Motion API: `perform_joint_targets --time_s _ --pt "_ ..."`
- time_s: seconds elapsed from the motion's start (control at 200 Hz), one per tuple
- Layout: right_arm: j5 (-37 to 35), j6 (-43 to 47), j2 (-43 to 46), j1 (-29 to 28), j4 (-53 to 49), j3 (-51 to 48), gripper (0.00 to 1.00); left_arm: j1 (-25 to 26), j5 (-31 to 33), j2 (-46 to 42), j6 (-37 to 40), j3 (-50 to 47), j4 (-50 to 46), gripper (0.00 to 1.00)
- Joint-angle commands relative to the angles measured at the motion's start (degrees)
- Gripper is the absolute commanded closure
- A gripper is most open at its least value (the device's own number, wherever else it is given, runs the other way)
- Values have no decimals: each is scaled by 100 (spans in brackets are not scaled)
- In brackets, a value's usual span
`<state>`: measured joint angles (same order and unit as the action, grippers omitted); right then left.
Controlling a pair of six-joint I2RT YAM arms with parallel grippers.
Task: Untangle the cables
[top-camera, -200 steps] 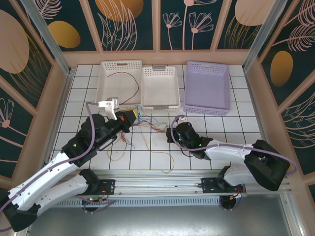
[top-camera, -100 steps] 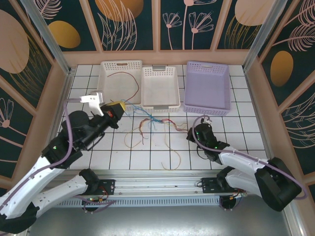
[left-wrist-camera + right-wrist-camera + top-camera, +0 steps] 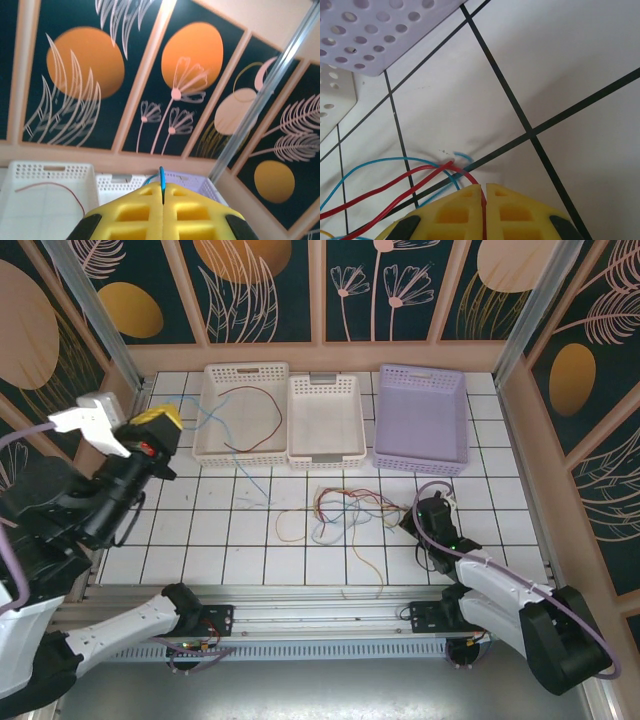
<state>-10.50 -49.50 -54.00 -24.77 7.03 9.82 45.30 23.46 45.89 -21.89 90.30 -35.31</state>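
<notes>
My left gripper (image 3: 160,422) is raised high at the far left, its yellow fingers shut on a blue cable (image 3: 162,179). That blue cable (image 3: 248,480) trails down past the left white basket to the tiles. The remaining cables (image 3: 345,508), red, blue and tan, lie in a loose tangle on the centre tiles. My right gripper (image 3: 418,518) sits low at the tangle's right end. It is shut on a red cable (image 3: 420,175), which crosses a blue strand (image 3: 370,167) just ahead of the fingertips. Another red cable (image 3: 258,408) lies in the left white basket.
Three baskets stand along the back: a left white basket (image 3: 245,372), a middle white basket (image 3: 325,385) and a purple basket (image 3: 420,375). The purple basket's corner (image 3: 365,35) hangs close in front of my right gripper. Walls enclose the table on three sides.
My left gripper rose and swung left and back, drawing the blue cable out of the tangle. My right gripper slid right with the red cable, and the tangle followed rightward.
</notes>
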Motion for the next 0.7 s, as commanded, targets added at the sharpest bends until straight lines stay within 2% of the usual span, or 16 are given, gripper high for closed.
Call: perform_joint_targets --time_s 0.0,0.175,0.696 --pt "-95 -133 59 68 -254 -109 100 -27 335 120 419 535 -314 100" --pt "-60 -104 41 69 -235 -97 100 -23 273 350 554 980 -357 100" --pt "178 88 598 68 -96 -269 100 -27 -219 1078 730 846 470 100"
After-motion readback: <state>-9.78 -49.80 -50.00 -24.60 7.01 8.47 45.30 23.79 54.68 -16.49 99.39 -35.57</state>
